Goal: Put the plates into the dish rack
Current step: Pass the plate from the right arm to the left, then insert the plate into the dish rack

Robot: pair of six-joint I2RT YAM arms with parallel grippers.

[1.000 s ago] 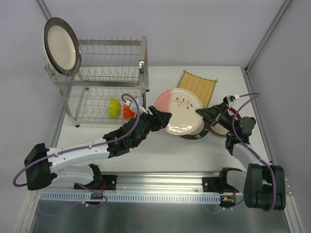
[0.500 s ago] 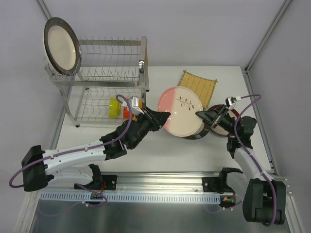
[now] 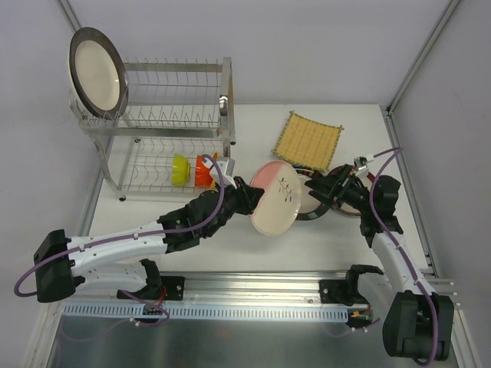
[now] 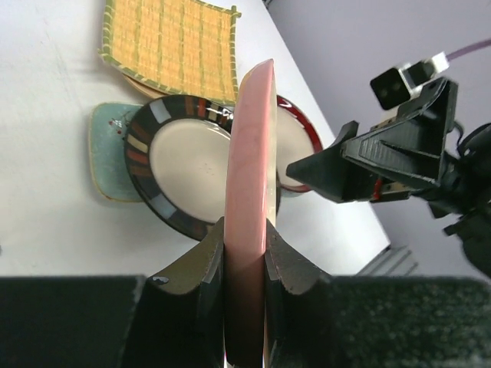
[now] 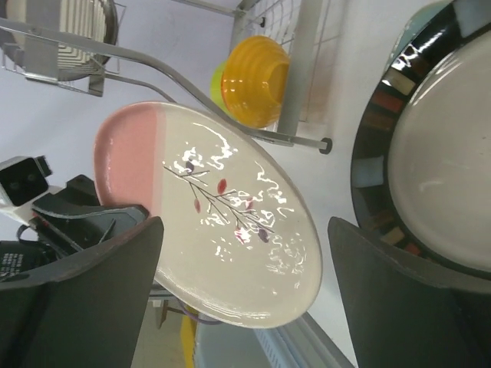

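My left gripper (image 3: pixel 247 198) is shut on the pink rim of a pink-and-white plate (image 3: pixel 275 199) with a twig pattern and holds it tilted up off the table. In the left wrist view the plate (image 4: pixel 249 153) stands edge-on, pinched between both pads. To its right, my right gripper (image 3: pixel 326 186) is open and holds nothing. From the right wrist the same plate (image 5: pixel 130 153) shows beyond the spread fingers (image 5: pixel 92 291). Under it lie a dark patterned-rim plate (image 4: pixel 188 165), a red-rimmed plate (image 4: pixel 295 142) and a teal dish (image 4: pixel 107 153). The dish rack (image 3: pixel 176 115) holds a dark-rimmed cream plate (image 3: pixel 98 73).
A yellow woven square (image 3: pixel 308 140) lies behind the stack. A green bowl (image 3: pixel 180 169) and an orange bowl (image 3: pixel 203 170) sit in the rack's lower tier, close behind my left wrist. The table's right edge and a frame post run near my right arm.
My left gripper closed on the plate's left rim. My right gripper then opened and let go of the right rim. The plate has tilted up and moved left and nearer.
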